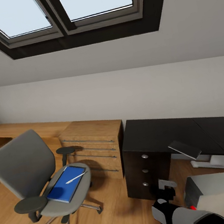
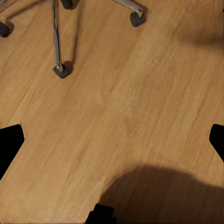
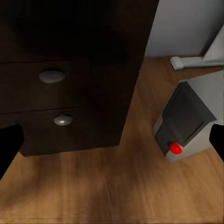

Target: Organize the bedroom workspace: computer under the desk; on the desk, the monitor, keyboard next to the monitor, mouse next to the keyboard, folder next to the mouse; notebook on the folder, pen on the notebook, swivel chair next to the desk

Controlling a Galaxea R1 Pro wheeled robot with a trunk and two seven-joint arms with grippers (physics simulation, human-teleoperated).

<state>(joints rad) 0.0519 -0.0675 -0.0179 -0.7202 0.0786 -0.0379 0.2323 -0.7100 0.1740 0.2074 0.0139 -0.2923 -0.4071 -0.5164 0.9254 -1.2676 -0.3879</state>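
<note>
Blue folder (image 1: 66,184) flat on the swivel chair (image 1: 25,168) seat, pen (image 1: 76,177) atop it, left of the black desk (image 1: 158,133). Computer (image 3: 189,122) on the wooden floor (image 2: 121,121) beside the desk drawers (image 3: 60,102). Both grippers spread wide apart, holding nothing.

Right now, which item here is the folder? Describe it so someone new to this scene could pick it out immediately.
Start at the swivel chair, the grey padded one left of the light wooden drawer cabinet. On its seat lies the folder, a flat rectangle. Its bright blue colour sets it apart from everything nearby, and the pen, a thin pale stick, lies on top of it.
</note>
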